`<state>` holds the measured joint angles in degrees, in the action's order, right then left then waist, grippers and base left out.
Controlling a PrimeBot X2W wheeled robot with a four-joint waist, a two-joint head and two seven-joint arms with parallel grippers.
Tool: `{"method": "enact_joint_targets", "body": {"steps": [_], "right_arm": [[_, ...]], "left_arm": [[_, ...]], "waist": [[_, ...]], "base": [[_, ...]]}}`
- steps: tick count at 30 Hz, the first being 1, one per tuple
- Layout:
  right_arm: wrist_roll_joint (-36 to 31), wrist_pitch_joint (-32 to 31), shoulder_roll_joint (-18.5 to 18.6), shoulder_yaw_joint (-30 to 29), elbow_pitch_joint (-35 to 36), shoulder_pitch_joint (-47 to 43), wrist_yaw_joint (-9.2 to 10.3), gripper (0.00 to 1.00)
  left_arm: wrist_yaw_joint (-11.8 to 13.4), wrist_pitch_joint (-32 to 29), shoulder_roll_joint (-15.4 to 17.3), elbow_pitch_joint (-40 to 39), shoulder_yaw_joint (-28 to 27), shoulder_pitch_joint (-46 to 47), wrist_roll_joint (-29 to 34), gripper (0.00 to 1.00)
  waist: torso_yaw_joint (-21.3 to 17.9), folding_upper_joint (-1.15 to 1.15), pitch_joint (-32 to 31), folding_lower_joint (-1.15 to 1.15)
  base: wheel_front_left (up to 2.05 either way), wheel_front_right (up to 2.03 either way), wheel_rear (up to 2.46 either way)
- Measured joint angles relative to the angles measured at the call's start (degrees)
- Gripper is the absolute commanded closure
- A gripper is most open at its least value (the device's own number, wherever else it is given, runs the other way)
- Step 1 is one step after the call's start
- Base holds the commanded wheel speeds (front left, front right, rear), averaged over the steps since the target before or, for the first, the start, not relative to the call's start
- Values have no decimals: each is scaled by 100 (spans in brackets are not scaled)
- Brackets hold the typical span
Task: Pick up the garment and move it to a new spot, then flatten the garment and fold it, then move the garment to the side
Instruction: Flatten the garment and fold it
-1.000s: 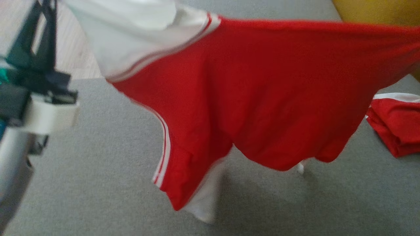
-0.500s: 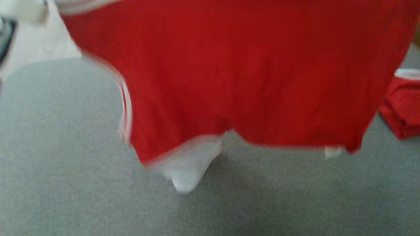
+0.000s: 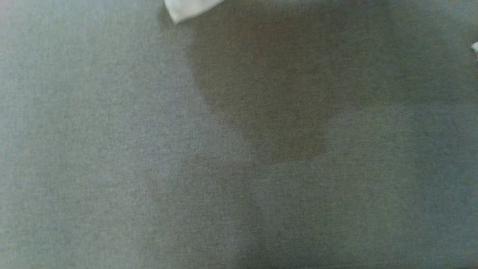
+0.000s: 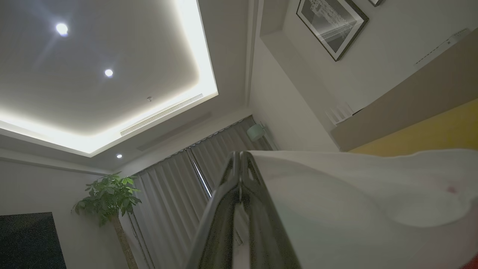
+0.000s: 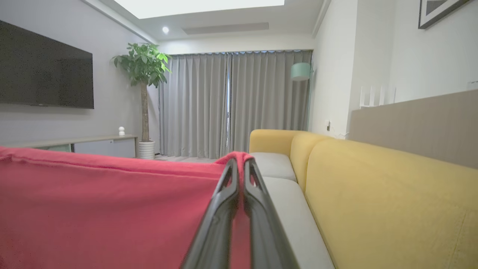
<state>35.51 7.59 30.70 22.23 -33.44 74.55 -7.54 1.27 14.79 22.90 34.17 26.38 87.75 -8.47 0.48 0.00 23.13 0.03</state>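
Note:
The garment is a red and white shirt held up in the air by both arms. In the left wrist view my left gripper [image 4: 241,155] is shut on its white part [image 4: 336,194], fingers pointing up toward the ceiling. In the right wrist view my right gripper [image 5: 241,161] is shut on the red hem [image 5: 112,209], which stretches away to the left. In the head view a white corner of the garment [image 3: 188,8] hangs at the top edge, with its shadow on the grey cushion [image 3: 112,149] below.
The yellow sofa back [image 5: 373,194] and its grey seat cushions [image 5: 276,168] run along the right. Farther off stand a potted plant [image 5: 143,74], curtains [image 5: 239,101], a wall screen [image 5: 44,71] and a low cabinet [image 5: 97,145]. A small white scrap [image 3: 475,47] shows at the head view's right edge.
The head view has tilted downward, so the hanging red garment and the folded red piece at the right have left the picture; only a white corner stays at the top.

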Motion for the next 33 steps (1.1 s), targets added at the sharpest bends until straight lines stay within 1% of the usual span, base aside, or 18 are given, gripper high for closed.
{"method": "enact_joint_targets", "body": {"steps": [3,6,9,12,15,17,20,23,27,33], "right_arm": [[197,242,80,254,-298,-51,0,100],[434,432,135,459,-488,-370,0,100],[722,564,145,628,-571,-936,0,100],[959,634,246,724,-578,-1615,0,100],[1174,664,320,715,-459,-2333,0,100],[1258,664,357,615,-278,-2875,0,100],[1161,664,402,411,54,-3727,0,100],[972,664,379,238,324,-4543,0,100],[787,664,219,-30,597,-5471,0,100],[579,664,48,-435,959,-6476,0,100]], "left_arm": [[-19,0,-16,-396,-129,-474,-136,100],[-83,0,-24,-756,-233,-1340,-226,100],[-87,0,-14,-1233,-278,-2388,-301,100],[-134,0,40,-1779,-321,-3461,-318,100],[-126,-1,208,-2327,-367,-4582,-305,100],[-104,-1,300,-2563,-376,-5364,-307,100],[73,-2,349,-2839,-386,-6517,-321,100],[221,-2,345,-3136,-388,-7464,-343,100],[366,-3,320,-3421,-424,-8260,-375,100],[539,-4,236,-3757,-436,-9153,-412,100]], "waist": [[68,0,206,-1],[181,0,232,-1],[223,0,88,-3],[229,0,-159,-4],[231,1,-442,-5],[234,0,-643,-5],[230,1,-927,-5],[200,1,-1170,-5],[162,1,-1432,-5],[122,1,-1697,-5]], "base": [[0,0,0],[0,0,0],[0,0,0],[0,0,0],[0,0,0],[0,0,0],[0,0,0],[0,0,0],[0,0,0],[0,0,0]]}}
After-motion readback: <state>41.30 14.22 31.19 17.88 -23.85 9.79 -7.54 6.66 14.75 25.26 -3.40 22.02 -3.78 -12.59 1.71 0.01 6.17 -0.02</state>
